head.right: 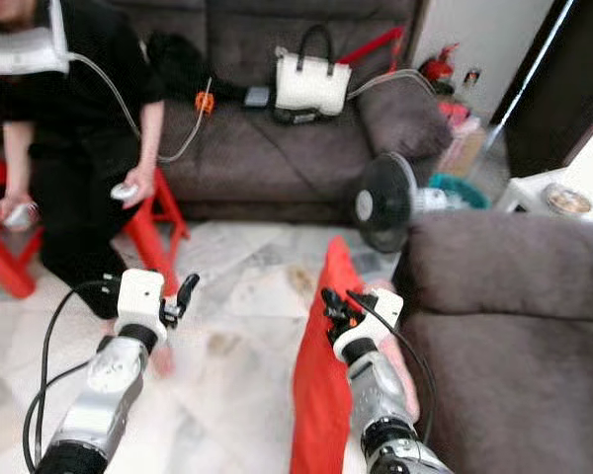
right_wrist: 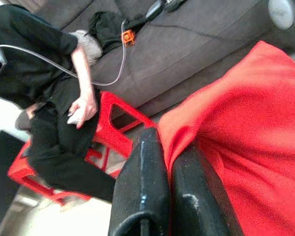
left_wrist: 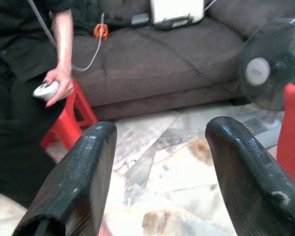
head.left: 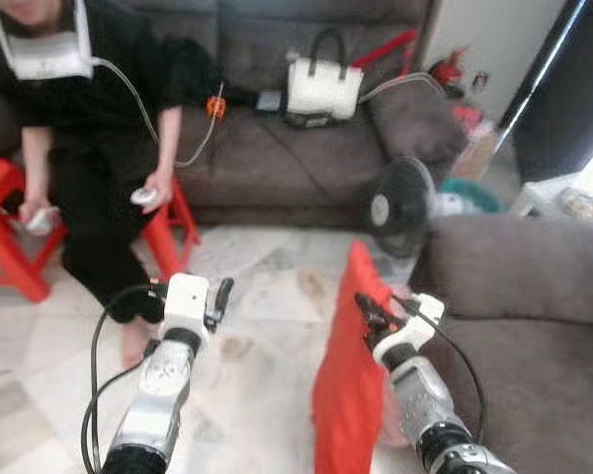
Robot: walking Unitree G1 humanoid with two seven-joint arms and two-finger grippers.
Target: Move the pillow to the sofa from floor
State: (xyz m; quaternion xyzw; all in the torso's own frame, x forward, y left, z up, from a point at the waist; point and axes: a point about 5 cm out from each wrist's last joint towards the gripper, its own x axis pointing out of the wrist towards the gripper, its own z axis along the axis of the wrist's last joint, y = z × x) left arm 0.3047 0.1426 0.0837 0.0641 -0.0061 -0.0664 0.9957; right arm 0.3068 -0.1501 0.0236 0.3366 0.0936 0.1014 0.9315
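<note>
— What are your two claws doing?

— My right gripper [head.left: 368, 318] is pinched tight on the top edge of the one red pillow [head.left: 348, 390]; in the right wrist view the cloth is squeezed between both black fingers [right_wrist: 143, 182]. My left gripper [head.left: 217, 296] hangs over the marble floor [head.left: 267, 296], fingers spread apart, nothing between them.

— Where is the pillow?

— It hangs upright just beside the near sofa [head.left: 534, 316], at the seat's front edge.

— Count the rest.

— Two brown sofas, near one and far sofa [head.left: 277, 148]. One white handbag [head.left: 323, 87] on the far seat, one black fan [head.left: 399, 205] on the floor, two red stools [head.left: 10, 237], one person [head.left: 89, 148] sitting with a controller in each hand
</note>
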